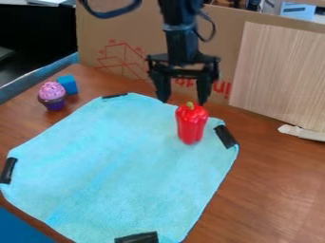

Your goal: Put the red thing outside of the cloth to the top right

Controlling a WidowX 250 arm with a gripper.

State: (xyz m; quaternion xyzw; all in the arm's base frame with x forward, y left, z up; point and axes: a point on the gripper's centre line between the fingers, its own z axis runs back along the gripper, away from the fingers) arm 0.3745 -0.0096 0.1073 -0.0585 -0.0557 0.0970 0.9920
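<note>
Black tape (136, 238) sits on the blue cloth's (120, 161) near edge. Toward the cloth's far right corner is a red pepper (191, 126). Over the cloth's far edge hangs the pincer (183, 101), spread wide and empty, one tip near the pepper.

The view's bottom edge crops the cloth (120, 163), 1 tape strip (138, 238) and a blue object (19, 228).

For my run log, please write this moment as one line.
gripper: open, near cloth far edge | red pepper: on cloth, stem up, not gripped | placed outside: no
</note>
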